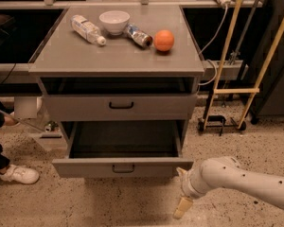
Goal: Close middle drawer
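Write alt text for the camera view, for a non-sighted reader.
The middle drawer of a grey cabinet stands pulled open, empty; the robot's end effector hovers beside one front corner. A bowl and an orange sit on top.

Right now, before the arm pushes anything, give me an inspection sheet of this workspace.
Surface: grey cabinet top, carrying loose items.
Job's things: middle drawer pulled far out; nothing seen inside.
Clutter: plastic bottle and small container lying down, white bowl, orange.
Grippers: gripper low, close to the drawer's front right corner.
Cables: white cable hanging right of the cabinet.
Surroundings: yellow stand, white shoe, speckled floor.
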`<state>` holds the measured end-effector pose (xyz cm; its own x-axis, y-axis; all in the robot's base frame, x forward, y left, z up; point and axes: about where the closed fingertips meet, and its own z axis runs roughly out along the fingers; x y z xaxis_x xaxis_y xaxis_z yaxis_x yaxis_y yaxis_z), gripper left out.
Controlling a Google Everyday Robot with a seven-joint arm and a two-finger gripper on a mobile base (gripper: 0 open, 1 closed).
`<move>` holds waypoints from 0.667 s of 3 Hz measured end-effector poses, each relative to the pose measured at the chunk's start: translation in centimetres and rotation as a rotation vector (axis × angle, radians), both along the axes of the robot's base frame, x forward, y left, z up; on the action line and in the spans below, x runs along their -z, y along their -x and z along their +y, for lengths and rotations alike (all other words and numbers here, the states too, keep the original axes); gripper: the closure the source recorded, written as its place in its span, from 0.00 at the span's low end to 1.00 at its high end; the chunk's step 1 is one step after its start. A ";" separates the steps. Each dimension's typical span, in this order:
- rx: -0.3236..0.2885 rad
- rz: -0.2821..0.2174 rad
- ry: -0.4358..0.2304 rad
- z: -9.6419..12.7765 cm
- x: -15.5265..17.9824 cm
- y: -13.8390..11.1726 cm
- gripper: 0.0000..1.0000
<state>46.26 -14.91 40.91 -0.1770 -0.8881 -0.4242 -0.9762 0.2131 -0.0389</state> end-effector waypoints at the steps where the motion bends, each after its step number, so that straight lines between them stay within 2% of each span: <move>1: 0.000 0.000 0.000 0.0 0.0 0.0 0.00; 2: -0.026 -0.023 -0.020 1.3 0.9 -2.0 0.00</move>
<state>48.27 -13.65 40.05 -0.1441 -0.8836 -0.4456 -0.9803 0.1889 -0.0574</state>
